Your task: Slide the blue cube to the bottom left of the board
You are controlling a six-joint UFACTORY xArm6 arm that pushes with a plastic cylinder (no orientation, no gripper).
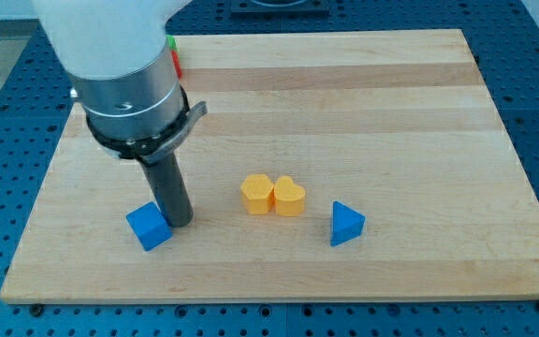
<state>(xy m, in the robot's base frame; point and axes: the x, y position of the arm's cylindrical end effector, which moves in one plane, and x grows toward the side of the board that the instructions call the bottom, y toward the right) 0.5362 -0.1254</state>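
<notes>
Nearly done: blue cube [149, 227] already low on the counter's [391, 84] left side, tool tip [180, 223], a bare rod gripping nothing, touching its right edge, only a short push toward the bottom-left corner left.

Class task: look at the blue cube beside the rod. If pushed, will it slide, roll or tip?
The blue cube sits flat on the smooth wooden board, so it probably slides rather than rolls. My tip touches its right edge, off-centre, so it may twist. It looks small, likely light.
</notes>
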